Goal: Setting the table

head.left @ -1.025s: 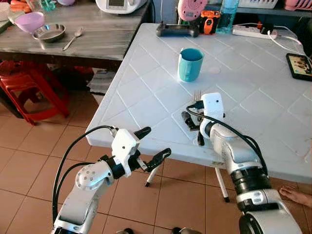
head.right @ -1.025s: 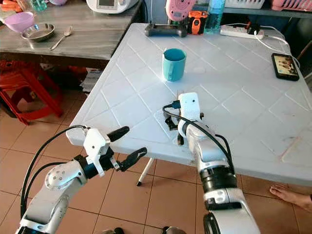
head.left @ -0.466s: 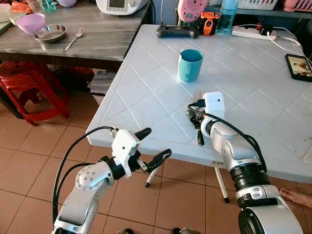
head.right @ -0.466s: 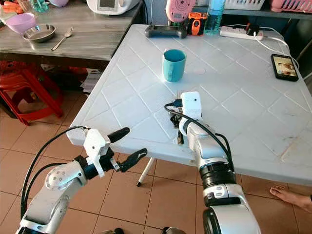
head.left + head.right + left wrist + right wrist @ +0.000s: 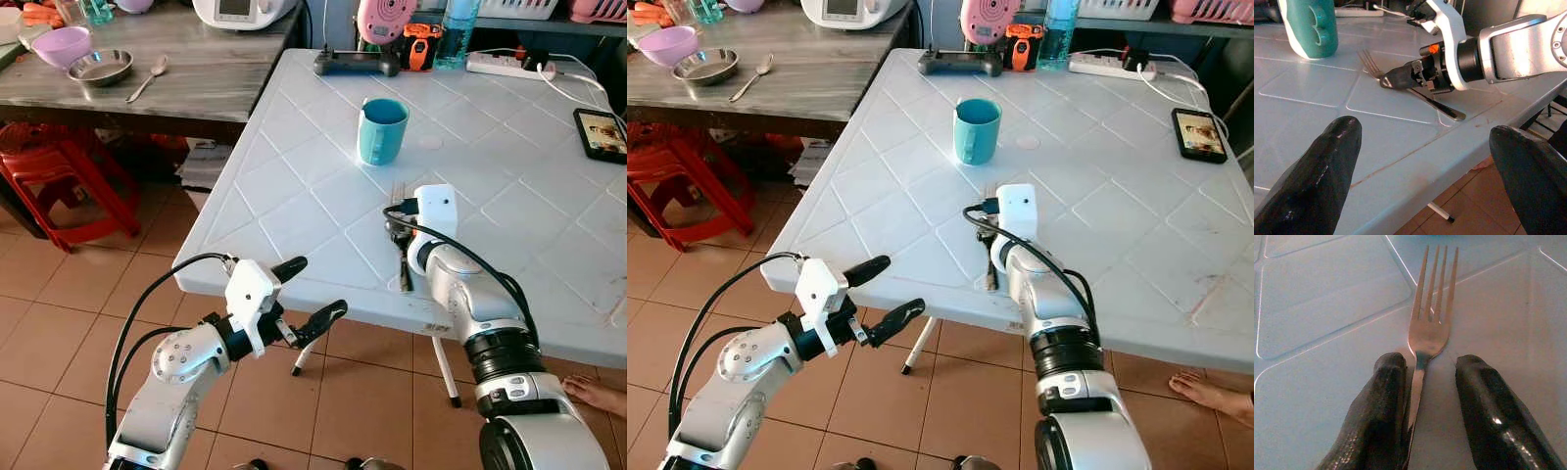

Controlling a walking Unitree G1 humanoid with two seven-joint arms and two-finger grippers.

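Right wrist view: right claw [image 5: 1426, 382] parted astride flat silver metal fork [image 5: 1431, 318], ungripped; retreat may nudge it toward white plastic table [image 5: 294, 186] edge. Left claw [image 5: 309, 292] open, empty.

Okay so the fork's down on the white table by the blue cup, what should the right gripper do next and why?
Probably lift the right gripper straight up and back. The fork lies flat on the white table, tines toward the blue cup, and the fingers sit parted either side of its neck, one near or touching it. A sideways pull might drag it. The left gripper hangs off the table's edge.
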